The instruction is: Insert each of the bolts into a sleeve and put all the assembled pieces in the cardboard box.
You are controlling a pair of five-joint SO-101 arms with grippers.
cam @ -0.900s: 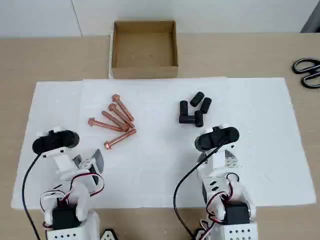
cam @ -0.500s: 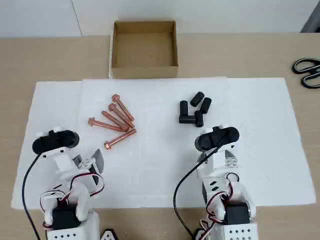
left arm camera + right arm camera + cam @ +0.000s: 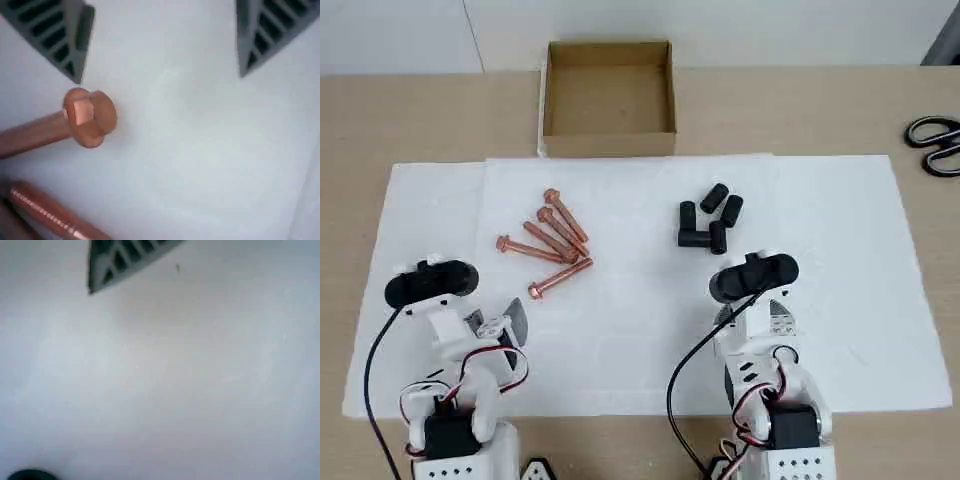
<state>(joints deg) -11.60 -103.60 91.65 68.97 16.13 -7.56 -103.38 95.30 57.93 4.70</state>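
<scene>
Hovering beside a copper bolt [image 3: 89,117], left gripper [image 3: 160,77] with jaws wide, right gripper [image 3: 765,312] near black sleeves [image 3: 717,236], jaws' state unclear

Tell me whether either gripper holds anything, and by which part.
Nothing is held. The left gripper is open above the white sheet, a bolt lying beside it untouched. The right gripper hangs over bare sheet with nothing in it.

High camera looks down over the table [image 3: 420,120]; 2 wrist cameras face the white sheet [image 3: 620,330] close up — left shares bolts.
</scene>
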